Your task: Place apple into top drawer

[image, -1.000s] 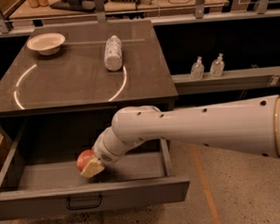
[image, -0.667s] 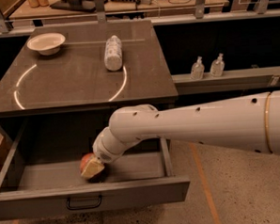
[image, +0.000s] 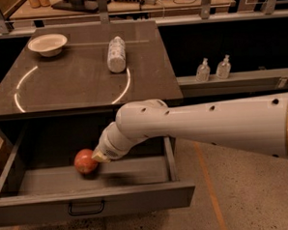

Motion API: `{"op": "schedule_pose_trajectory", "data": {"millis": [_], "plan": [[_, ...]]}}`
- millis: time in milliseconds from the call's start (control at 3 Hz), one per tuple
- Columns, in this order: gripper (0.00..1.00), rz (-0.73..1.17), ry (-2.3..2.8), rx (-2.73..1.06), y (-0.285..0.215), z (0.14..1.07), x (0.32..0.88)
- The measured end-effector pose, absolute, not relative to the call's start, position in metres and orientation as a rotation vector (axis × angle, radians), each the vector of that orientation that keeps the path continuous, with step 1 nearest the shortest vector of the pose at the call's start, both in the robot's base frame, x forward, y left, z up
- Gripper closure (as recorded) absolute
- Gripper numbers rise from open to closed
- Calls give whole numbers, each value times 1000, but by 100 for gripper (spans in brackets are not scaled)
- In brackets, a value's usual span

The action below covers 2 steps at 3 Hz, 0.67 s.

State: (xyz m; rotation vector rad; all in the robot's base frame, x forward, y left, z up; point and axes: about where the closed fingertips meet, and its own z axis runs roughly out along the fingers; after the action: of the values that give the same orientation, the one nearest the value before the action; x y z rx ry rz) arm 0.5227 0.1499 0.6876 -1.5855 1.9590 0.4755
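Beneath the worktop, the top drawer was found open, the apple lying inside against the pincer, whose hold could not be told; only withdrawal was judged left

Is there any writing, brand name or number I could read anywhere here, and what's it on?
No text can be read.
The white bottle lying on the counter: label too blurred.
The pump bottles on the shelf: too small.
The end effector, inside the top drawer at the apple, shows no marking.
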Motion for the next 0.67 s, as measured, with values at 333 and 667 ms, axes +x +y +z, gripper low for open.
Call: {"op": "schedule_pose_trajectory", "data": {"millis": [333, 667], "plan": [[100, 487, 1943, -1544, 136, 719, 532], [100, 593, 1940, -1480, 123, 752, 533]]}}
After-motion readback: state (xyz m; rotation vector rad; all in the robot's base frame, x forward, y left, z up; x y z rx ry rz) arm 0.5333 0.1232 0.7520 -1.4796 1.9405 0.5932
